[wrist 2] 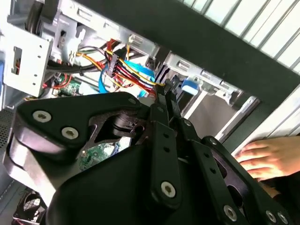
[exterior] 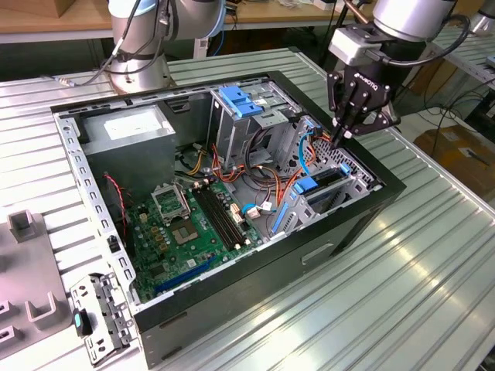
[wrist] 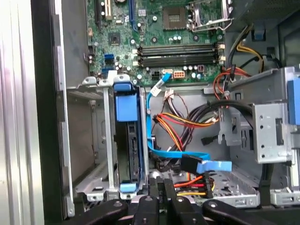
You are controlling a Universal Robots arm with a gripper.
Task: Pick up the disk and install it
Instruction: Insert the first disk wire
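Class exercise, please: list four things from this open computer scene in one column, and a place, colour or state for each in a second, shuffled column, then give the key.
Column one
1. disk
2. gripper
3. motherboard
4. flat cable

Column two
A. green, lying flat inside the case
B. blue, curving
C. standing on edge in the metal bay
D. shut, above the bay

Pairs: 1-C, 2-D, 3-A, 4-B

The disk (wrist: 131,149) stands on edge inside the computer case (exterior: 352,224), slotted into the metal bay by the case's side wall. Its body is dark, with blue plastic rail tabs on its exposed edge.
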